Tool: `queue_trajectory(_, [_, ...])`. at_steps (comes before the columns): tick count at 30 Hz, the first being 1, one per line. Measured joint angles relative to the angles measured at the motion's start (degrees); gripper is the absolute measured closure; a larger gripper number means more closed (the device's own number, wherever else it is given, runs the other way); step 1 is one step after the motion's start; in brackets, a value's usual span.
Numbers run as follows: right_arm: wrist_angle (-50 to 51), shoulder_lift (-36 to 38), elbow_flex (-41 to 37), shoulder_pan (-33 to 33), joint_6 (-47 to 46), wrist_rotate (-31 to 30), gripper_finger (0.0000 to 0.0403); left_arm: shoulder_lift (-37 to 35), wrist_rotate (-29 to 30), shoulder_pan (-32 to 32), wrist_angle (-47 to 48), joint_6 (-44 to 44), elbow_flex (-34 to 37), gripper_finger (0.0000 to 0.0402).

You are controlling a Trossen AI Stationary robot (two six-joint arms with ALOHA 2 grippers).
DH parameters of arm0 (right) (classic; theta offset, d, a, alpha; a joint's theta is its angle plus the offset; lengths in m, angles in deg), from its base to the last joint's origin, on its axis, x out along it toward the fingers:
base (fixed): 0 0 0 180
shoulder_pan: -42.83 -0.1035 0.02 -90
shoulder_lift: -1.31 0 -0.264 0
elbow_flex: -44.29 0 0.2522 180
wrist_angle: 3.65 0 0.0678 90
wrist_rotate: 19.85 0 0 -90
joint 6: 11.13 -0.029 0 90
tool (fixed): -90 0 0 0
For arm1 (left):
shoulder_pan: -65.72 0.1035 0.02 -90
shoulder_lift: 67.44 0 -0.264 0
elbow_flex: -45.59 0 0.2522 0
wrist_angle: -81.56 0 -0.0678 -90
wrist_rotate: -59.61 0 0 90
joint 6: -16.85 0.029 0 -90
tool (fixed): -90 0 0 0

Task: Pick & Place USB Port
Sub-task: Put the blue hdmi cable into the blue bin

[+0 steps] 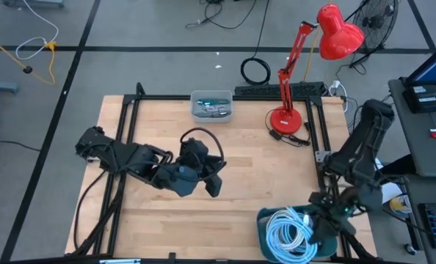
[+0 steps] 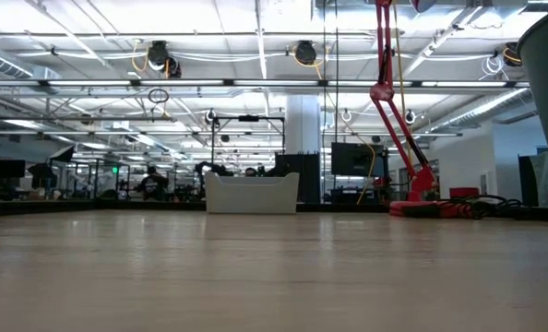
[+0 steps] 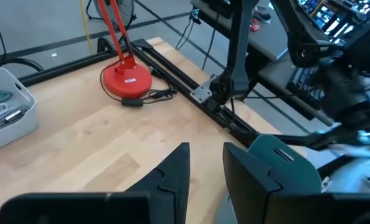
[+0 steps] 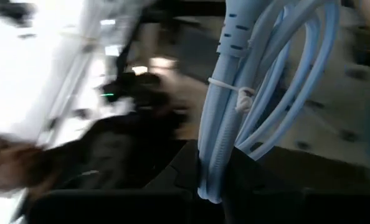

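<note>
Pale wooden worktop (image 1: 255,176), framed in black metal rails, filled the high view and carried everything, with two dark arms reaching over it. At the middle of the worktop the left gripper (image 1: 212,178) hung with its jaws partly apart and nothing between them; the left wrist view showed only bare wood in the gap. At the near right corner the right gripper (image 1: 322,227) was raised above a teal basket (image 1: 266,218), and its fingers were pinched narrowly on a zip-tied bundle of pale blue-white cable (image 4: 225,106), which appeared to be the task's USB piece. More loops of the same white cable (image 1: 285,233) lay coiled in that basket. A red desk lamp with a round base (image 1: 285,119) stood near the far right corner. At the middle of the far edge sat a small grey rectangular plastic bin (image 1: 211,105) holding a few small parts, some green and some silvery, too small to name.

Judging from this, the pick was in hand: the cable was gripped and already lifted from the basket. The next move would call for a carry across, probably to the grey bin.
</note>
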Motion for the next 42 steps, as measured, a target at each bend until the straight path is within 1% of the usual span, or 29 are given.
queue_trajectory(3, [12.9,0.6,0.0,-3.1,-7.8,-5.7,0.0376,0.0,0.0,0.0,0.5,0.0,0.0,0.0305])
queue_trajectory(5, [22.2,0.7,0.0,-4.0,-13.9,-7.7,0.0376,0.0,0.0,0.2,1.1,0.0,0.0,0.0305])
queue_trajectory(7, [30.2,0.5,0.0,-4.2,-19.4,-8.2,0.0376,0.0,-0.2,0.6,1.7,-0.2,0.0,0.0305])
queue_trajectory(10, [36.0,0.2,0.0,-4.1,-24.4,-7.2,0.0376,0.0,-0.7,1.2,1.9,-0.2,0.0,0.0305])
queue_trajectory(13, [35.5,0.2,0.0,-3.9,-24.8,-5.3,0.0376,0.0,-1.2,1.6,2.6,-0.2,0.0,0.0305])
queue_trajectory(20, [26.6,0.2,0.0,-3.1,-19.7,-5.4,0.0376,0.0,-1.5,1.7,4.0,-0.9,0.0,0.0305])
queue_trajectory(25, [26.2,-0.2,0.0,-2.6,-18.5,-5.4,0.0376,0.0,-1.3,1.5,5.9,-1.7,0.0,0.0305])
queue_trajectory(29, [26.2,-1.8,0.0,-1.6,-18.5,-5.1,0.0376,0.0,-1.0,1.4,6.0,-1.7,0.0,0.0305])
queue_trajectory(36, [26.2,-6.7,0.0,2.6,-18.4,2.4,0.0376,0.1,-0.6,1.4,5.9,-1.7,0.0,0.0305])
queue_trajectory(42, [26.1,-9.6,0.0,4.9,-18.1,4.7,0.0376,0.1,-0.6,1.4,5.9,-1.7,0.0,0.0305])
